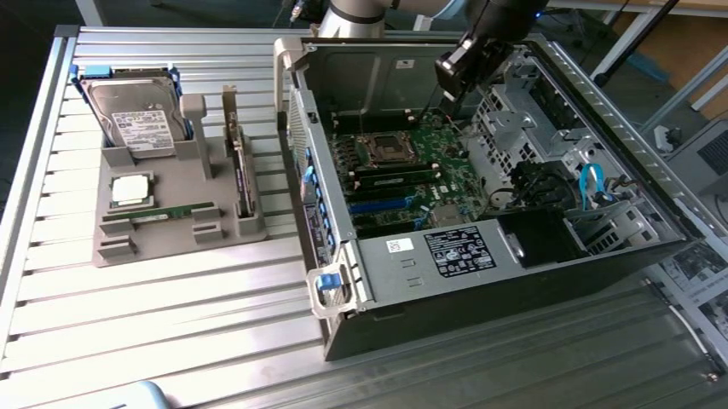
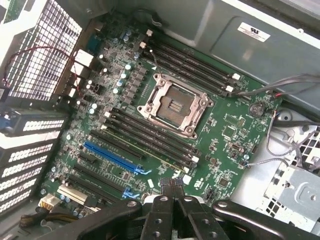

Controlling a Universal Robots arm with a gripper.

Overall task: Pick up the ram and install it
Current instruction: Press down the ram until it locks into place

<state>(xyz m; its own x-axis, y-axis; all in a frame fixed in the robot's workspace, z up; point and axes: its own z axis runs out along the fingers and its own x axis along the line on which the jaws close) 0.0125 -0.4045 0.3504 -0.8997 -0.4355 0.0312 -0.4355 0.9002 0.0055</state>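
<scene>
End effector: my end effector (image 2: 172, 200) is closed with its fingers pressed together and nothing between them; it hangs above the motherboard (image 1: 415, 175) inside the open computer case (image 1: 489, 256).
Position: in the wrist view my fingertips sit over the board itself, on the far side of the memory slots (image 2: 150, 132) from the empty processor socket (image 2: 172, 102).
Ram: one ram (image 1: 159, 212) lies flat in the grey holder (image 1: 170, 226) on the tabletop (image 1: 148, 341), well apart from the case, just beside the square processor chip (image 1: 131, 189). I judge it is not yet picked up.
Slots: black memory slots run on both sides of the socket; I cannot tell for sure whether a stick sits in any of them.
Risk, reach: I am over the case while the stick is at the holder, so closed fingers cannot take it.
Risk, contact: descending here could strike slot latches or capacitors.
Risk, cables: loose wires (image 2: 280, 85) near the socket could snag my arm.
</scene>
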